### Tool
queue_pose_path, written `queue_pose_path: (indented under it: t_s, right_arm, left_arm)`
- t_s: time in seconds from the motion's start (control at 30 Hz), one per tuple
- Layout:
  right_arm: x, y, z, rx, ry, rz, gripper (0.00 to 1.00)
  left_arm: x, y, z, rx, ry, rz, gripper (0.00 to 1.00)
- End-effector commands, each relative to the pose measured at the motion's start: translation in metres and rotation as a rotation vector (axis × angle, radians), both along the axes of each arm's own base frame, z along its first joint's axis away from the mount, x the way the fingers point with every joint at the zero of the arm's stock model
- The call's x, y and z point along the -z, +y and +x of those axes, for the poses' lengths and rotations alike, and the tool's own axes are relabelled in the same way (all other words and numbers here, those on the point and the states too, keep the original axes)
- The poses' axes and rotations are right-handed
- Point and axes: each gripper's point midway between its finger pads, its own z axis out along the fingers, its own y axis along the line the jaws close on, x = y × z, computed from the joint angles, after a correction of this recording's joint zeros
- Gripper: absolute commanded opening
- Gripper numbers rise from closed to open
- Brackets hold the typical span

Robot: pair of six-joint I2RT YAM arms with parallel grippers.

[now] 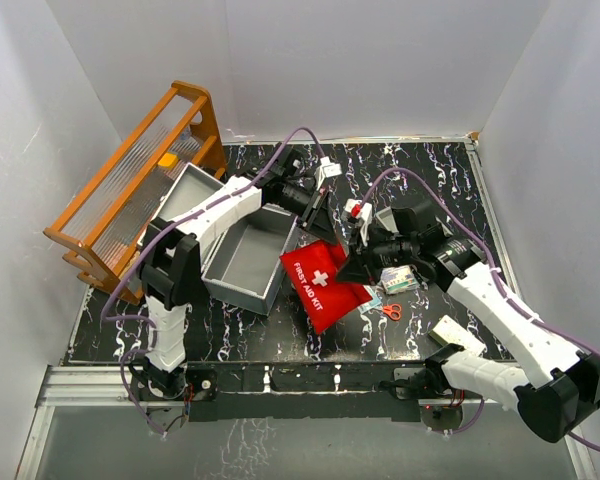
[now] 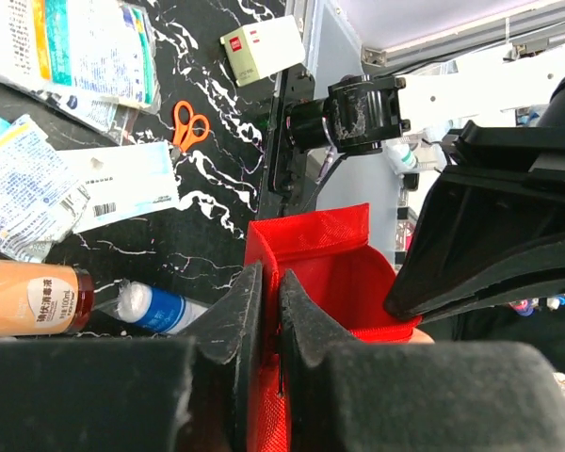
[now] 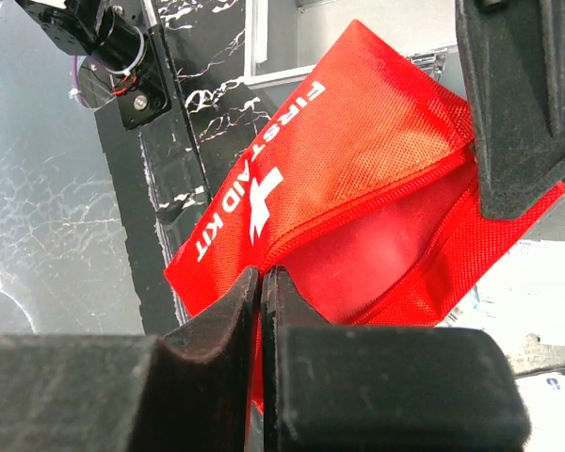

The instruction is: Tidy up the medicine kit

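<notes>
A red first aid kit pouch is held open in the air above the black marbled table. My left gripper is shut on the pouch's far edge. My right gripper is shut on the pouch's near rim, holding the mouth open. Loose items lie right of the pouch: orange scissors, a blue-and-white tube, an amber bottle, flat white packets and a small white box.
A grey bin stands left of the pouch. An orange rack with clear panels sits at the far left. A white box lies near the front right. White walls enclose the table.
</notes>
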Motion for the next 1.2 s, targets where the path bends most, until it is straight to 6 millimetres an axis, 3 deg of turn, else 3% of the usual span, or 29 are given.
queue_pose_path:
  t_s: [0.0, 0.07, 0.1, 0.17, 0.23, 0.3, 0.43, 0.53, 0.7, 0.8, 0.87, 0.97, 1.03, 1.1, 1.17]
  right_arm:
    - [-0.024, 0.001, 0.008, 0.052, -0.064, 0.040, 0.04]
    - [-0.026, 0.000, 0.010, 0.076, -0.052, 0.034, 0.35]
    - [-0.029, -0.002, 0.012, 0.103, -0.058, 0.030, 0.44]
    - [-0.032, -0.008, 0.021, 0.174, -0.080, 0.015, 0.58]
    - [-0.037, -0.015, 0.033, 0.272, -0.106, 0.011, 0.67]
    - [-0.046, -0.027, 0.053, 0.429, -0.135, 0.011, 0.70]
    - [-0.061, -0.057, 0.097, 0.824, -0.121, 0.071, 0.71]
    - [-0.064, -0.063, 0.108, 1.007, -0.001, 0.162, 0.71]
    - [-0.069, -0.058, 0.110, 1.152, 0.223, 0.361, 0.70]
    - [-0.090, -0.035, 0.108, 1.070, 0.325, 0.534, 0.67]
    - [-0.107, -0.018, 0.104, 0.972, 0.365, 0.617, 0.64]
    - [-0.109, -0.023, 0.114, 1.052, 0.410, 0.651, 0.60]
    - [-0.113, -0.027, 0.119, 1.061, 0.347, 0.646, 0.61]
    - [-0.121, -0.030, 0.122, 1.012, 0.185, 0.585, 0.63]
    - [-0.117, -0.033, 0.124, 0.953, 0.023, 0.471, 0.63]
  left_arm:
    - [-0.056, 0.000, -0.004, 0.002, -0.148, -0.102, 0.00]
    - [-0.064, 0.001, 0.002, -0.029, -0.216, -0.107, 0.00]
    - [-0.068, 0.002, 0.007, -0.057, -0.258, -0.106, 0.00]
    - [-0.076, 0.004, 0.019, -0.125, -0.350, -0.107, 0.00]
    - [-0.080, 0.008, 0.029, -0.199, -0.429, -0.104, 0.00]
    - [-0.088, 0.013, 0.036, -0.273, -0.503, -0.125, 0.00]
    - [-0.116, 0.022, 0.033, -0.385, -0.602, -0.242, 0.00]
    - [-0.130, 0.030, 0.034, -0.477, -0.651, -0.306, 0.00]
    - [-0.144, 0.041, 0.037, -0.600, -0.674, -0.357, 0.00]
    - [-0.147, 0.042, 0.038, -0.619, -0.676, -0.378, 0.00]
    - [-0.160, 0.046, 0.033, -0.633, -0.697, -0.412, 0.00]
    - [-0.165, 0.049, 0.029, -0.630, -0.723, -0.432, 0.00]
    - [-0.164, 0.049, 0.024, -0.602, -0.735, -0.430, 0.00]
    - [-0.163, 0.050, 0.023, -0.599, -0.733, -0.419, 0.00]
    - [-0.163, 0.052, 0.021, -0.595, -0.747, -0.417, 0.00]
